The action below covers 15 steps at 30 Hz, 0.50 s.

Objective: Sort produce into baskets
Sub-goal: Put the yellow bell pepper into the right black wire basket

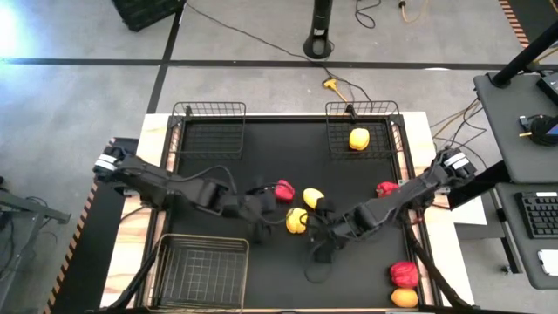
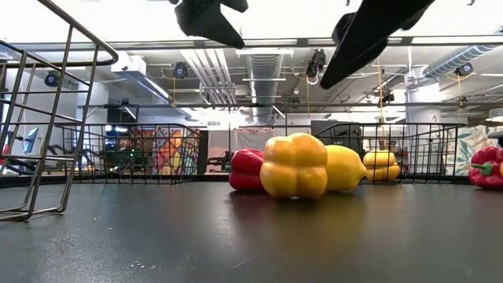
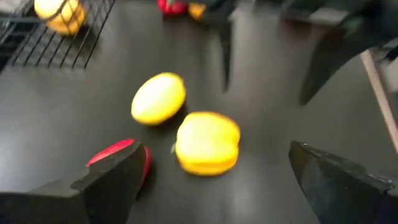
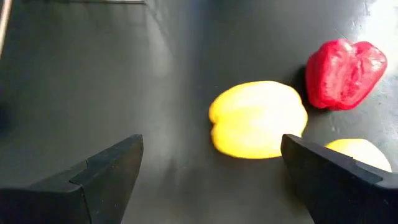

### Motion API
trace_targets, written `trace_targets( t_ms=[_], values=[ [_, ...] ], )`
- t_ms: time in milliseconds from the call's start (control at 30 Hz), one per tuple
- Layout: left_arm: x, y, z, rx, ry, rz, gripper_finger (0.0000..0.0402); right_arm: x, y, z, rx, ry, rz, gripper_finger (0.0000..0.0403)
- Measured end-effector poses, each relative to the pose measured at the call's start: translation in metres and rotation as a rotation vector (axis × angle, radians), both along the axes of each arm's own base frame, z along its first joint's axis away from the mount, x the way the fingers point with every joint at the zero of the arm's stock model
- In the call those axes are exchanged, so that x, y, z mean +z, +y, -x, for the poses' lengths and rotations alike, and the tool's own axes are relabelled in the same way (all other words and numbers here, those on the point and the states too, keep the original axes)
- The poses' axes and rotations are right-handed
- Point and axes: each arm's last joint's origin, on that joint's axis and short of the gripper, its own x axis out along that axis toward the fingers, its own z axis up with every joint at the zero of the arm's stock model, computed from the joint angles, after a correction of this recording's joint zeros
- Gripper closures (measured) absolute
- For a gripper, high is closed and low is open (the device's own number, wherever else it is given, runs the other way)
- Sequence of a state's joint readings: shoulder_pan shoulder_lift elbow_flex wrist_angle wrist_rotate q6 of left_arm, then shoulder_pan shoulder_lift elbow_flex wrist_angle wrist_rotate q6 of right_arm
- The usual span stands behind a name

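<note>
High view: left tool wide open, empty; right tool likewise.

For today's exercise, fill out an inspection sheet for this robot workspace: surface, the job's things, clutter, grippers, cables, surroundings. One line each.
Surface: black table, bare between items.
Job's things: yellow pepper, red pepper and yellow fruit clustered mid-table; one fruit in the far right basket; far left basket and near basket empty; more produce along the right edge.
Clutter: nothing seen.
Grippers: left gripper and right gripper both open, flanking the yellow pepper, holding nothing.
Cables: loose cables on the floor beyond the table.
Surroundings: desk with keyboard at right.
</note>
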State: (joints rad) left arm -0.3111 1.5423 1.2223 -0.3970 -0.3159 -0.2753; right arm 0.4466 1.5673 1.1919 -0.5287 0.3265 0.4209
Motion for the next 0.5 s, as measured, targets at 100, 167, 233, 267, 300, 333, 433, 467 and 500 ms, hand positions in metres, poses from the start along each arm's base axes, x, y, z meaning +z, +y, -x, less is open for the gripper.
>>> trace_targets(
  t_ms=[100,167,233,267,300,333,433,467,500],
  values=[
    [-0.017,0.001,0.006,-0.013,-0.126,0.027,0.0026,0.0,-0.011,-0.008,0.015,-0.029,-0.018,0.003],
    [-0.032,0.002,0.01,-0.028,-0.192,0.029,0.0026,-0.001,-0.017,-0.014,0.04,-0.063,-0.033,0.003],
    [-0.046,0.003,0.013,-0.035,-0.248,0.029,0.0026,-0.004,-0.026,-0.018,0.031,-0.082,-0.031,0.003],
    [-0.051,0.004,0.015,-0.026,-0.279,0.028,0.0026,-0.006,-0.031,-0.018,0.008,-0.081,-0.034,0.003],
    [-0.057,0.005,0.017,-0.009,-0.306,0.028,0.0026,-0.008,-0.037,-0.019,-0.032,-0.079,-0.049,0.003],
    [-0.061,0.006,0.02,0.01,-0.329,0.028,0.0026,-0.01,-0.041,-0.02,-0.062,-0.079,-0.065,0.003],
    [-0.073,0.01,0.027,0.072,-0.392,0.023,0.0026,-0.011,-0.045,-0.021,-0.099,-0.084,-0.078,0.003],
    [-0.076,0.011,0.029,0.09,-0.412,0.025,0.0026,-0.01,-0.044,-0.021,-0.086,-0.086,-0.074,0.003],
    [-0.079,0.012,0.031,0.101,-0.428,0.028,0.0026,-0.012,-0.044,-0.021,-0.071,-0.081,-0.066,0.003]
  ],
)
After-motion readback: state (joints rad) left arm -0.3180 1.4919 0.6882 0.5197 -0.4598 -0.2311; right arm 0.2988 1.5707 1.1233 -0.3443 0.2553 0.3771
